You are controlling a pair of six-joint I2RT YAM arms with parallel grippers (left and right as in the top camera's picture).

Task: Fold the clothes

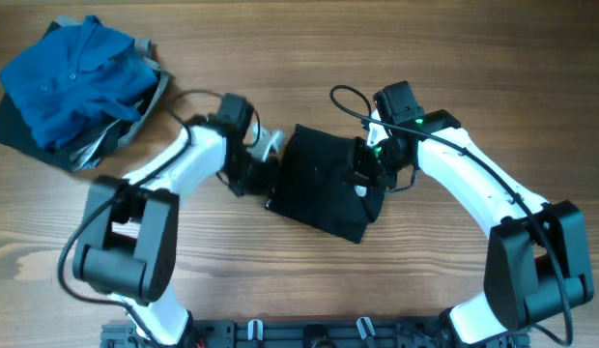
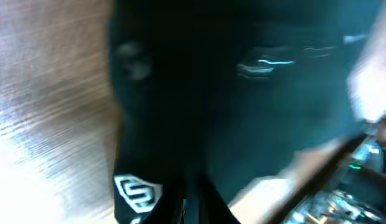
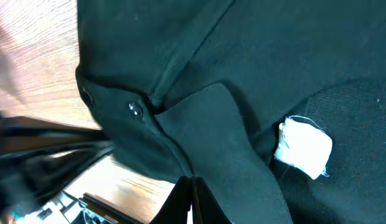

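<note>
Right gripper: the right gripper (image 1: 368, 171) is closed. In the right wrist view its two dark fingers (image 3: 199, 202) meet at the tips, pinching a fold of black cloth.
Right arm: it reaches in from the right edge with the elbow bent outward. The wrist sits over the right part of the garment, and a green light glows on it.
Left gripper: the left gripper (image 1: 264, 155) is at the garment's left edge. Its wrist view is blurred and filled with black fabric, so whether the fingers are spread or closed cannot be told.
Left arm: it reaches up and to the right from the near-left base, with the wrist angled toward the cloth.
Logo: a small white logo (image 2: 138, 191) is printed on the cloth, an outlined, S-like mark. No letters can be read.
Tag: a small white tag (image 3: 304, 148) lies on the fabric beside the right gripper. No print is legible on it.
Button: a small dark button (image 3: 135, 109) sits near a seam.
Clothes: the clothes (image 1: 319, 188) lie in a compact black bundle at the middle of the table (image 1: 309, 58), between the two grippers and touching both.
Far left: a blue shirt (image 1: 72, 72) is heaped on a grey cloth (image 1: 145, 111), well apart from the bundle.
</note>
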